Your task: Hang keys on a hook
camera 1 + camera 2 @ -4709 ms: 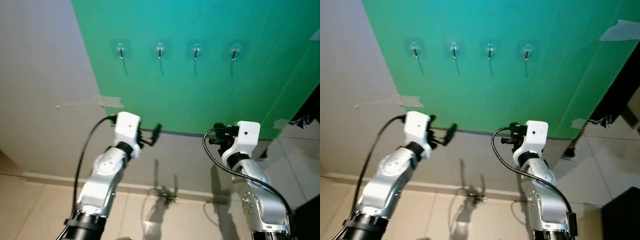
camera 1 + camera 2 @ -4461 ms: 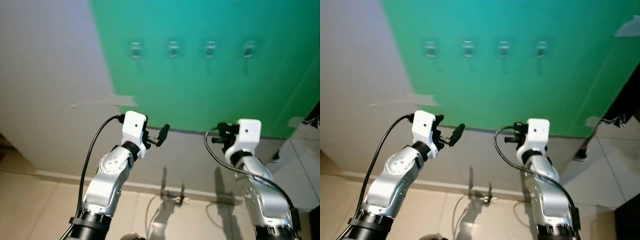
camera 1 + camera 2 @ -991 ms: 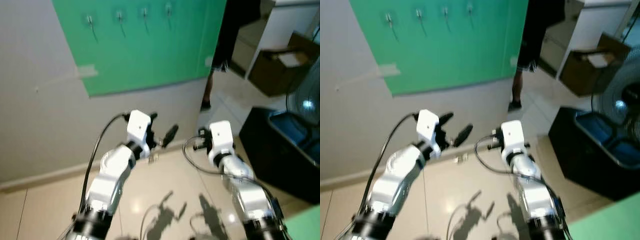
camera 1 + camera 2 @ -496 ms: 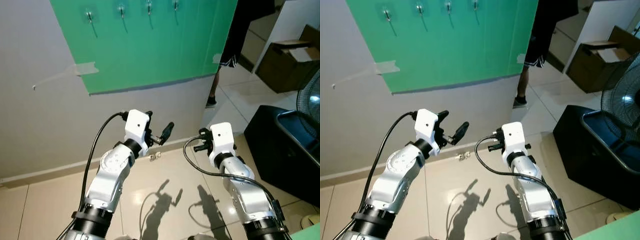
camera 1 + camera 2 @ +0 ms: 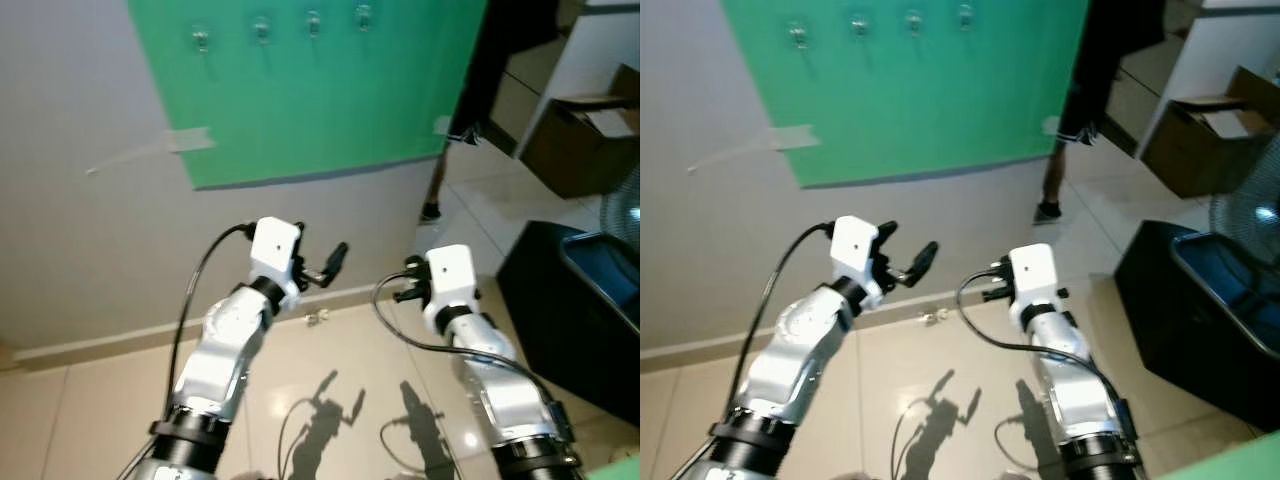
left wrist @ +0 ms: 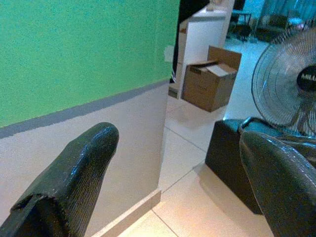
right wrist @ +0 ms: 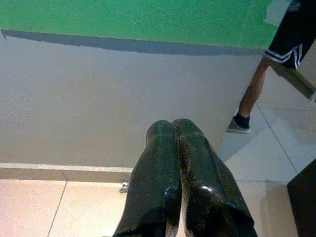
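Several small hooks (image 5: 262, 28) sit in a row near the top of a green wall panel (image 5: 320, 100). A small bunch of keys (image 5: 316, 318) lies on the tiled floor at the foot of the wall, also visible as the keys (image 7: 123, 186) beyond my right fingertips. My left gripper (image 5: 322, 258) is raised in front of the wall, open and empty, its fingers (image 6: 74, 168) wide apart. My right gripper (image 7: 173, 126) is shut with nothing in it and points at the grey lower wall; the right gripper (image 5: 402, 288) is held at about the same height as the left.
A person's leg (image 7: 252, 94) with a dark shoe stands by the panel's right edge. To the right are a black bin (image 5: 570, 290), a cardboard box (image 6: 210, 76) and a standing fan (image 6: 286, 84). Beige floor tiles (image 5: 100, 420) lie open below the arms.
The camera has shifted a little, so the wall and hooks sit slightly further right in the picture. Both arms have moved; the keys have not moved.
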You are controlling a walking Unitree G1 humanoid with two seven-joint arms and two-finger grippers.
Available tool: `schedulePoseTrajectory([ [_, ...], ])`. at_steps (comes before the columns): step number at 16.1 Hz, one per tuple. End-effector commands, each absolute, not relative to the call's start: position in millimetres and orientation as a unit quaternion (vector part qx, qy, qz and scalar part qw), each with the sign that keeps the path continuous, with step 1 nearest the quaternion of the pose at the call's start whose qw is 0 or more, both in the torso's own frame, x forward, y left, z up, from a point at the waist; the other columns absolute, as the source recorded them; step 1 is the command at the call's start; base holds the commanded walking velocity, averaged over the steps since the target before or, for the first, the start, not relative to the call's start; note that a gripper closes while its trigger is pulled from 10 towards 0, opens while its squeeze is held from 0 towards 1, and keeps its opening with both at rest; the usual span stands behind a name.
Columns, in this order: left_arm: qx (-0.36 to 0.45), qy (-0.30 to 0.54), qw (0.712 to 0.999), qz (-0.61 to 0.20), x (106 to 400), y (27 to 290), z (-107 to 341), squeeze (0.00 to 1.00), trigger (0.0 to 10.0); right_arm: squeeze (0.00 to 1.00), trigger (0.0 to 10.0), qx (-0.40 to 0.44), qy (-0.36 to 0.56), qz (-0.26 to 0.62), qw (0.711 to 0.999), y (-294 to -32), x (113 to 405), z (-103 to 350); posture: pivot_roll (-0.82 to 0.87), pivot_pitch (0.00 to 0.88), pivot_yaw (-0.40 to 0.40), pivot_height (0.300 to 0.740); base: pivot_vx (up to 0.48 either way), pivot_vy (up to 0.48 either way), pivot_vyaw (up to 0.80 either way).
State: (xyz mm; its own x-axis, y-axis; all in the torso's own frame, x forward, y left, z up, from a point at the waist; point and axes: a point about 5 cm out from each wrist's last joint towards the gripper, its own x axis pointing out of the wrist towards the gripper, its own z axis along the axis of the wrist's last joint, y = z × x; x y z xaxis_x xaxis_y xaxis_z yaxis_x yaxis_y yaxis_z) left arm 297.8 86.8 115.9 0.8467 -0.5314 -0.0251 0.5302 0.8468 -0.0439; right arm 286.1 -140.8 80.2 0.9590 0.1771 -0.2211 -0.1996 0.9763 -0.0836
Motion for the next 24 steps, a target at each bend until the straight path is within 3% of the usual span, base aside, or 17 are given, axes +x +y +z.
schedulePoseTrajectory([
  [1,-0.020,0.030,0.963,-0.266,299,94,114,0.00,10.0,0.00,10.0,-0.047,0.099,0.104,0.989,-136,287,85,-0.08,0.000,0.013,0.740,0.000,0.480,0.00],
  [11,-0.038,0.038,0.964,-0.262,300,96,115,0.00,10.0,0.00,10.0,-0.036,0.081,0.099,0.991,-137,283,89,-0.09,0.000,0.022,0.740,0.000,0.480,0.00],
  [17,-0.027,0.031,0.963,-0.265,299,94,118,0.00,10.0,0.00,10.0,-0.043,0.085,0.078,0.992,-142,286,93,-0.10,0.000,0.029,0.740,0.000,0.000,0.00],
  [19,-0.027,0.033,0.964,-0.263,299,94,117,0.00,10.0,0.00,10.0,0.004,0.065,0.082,0.995,-140,285,99,-0.10,0.000,0.028,0.740,0.000,0.000,-0.79],
  [24,-0.026,0.035,0.963,-0.266,298,93,116,0.00,10.0,0.00,10.0,-0.010,0.069,0.084,0.994,-138,285,98,-0.10,0.000,0.028,0.740,0.000,0.000,-0.78],
])
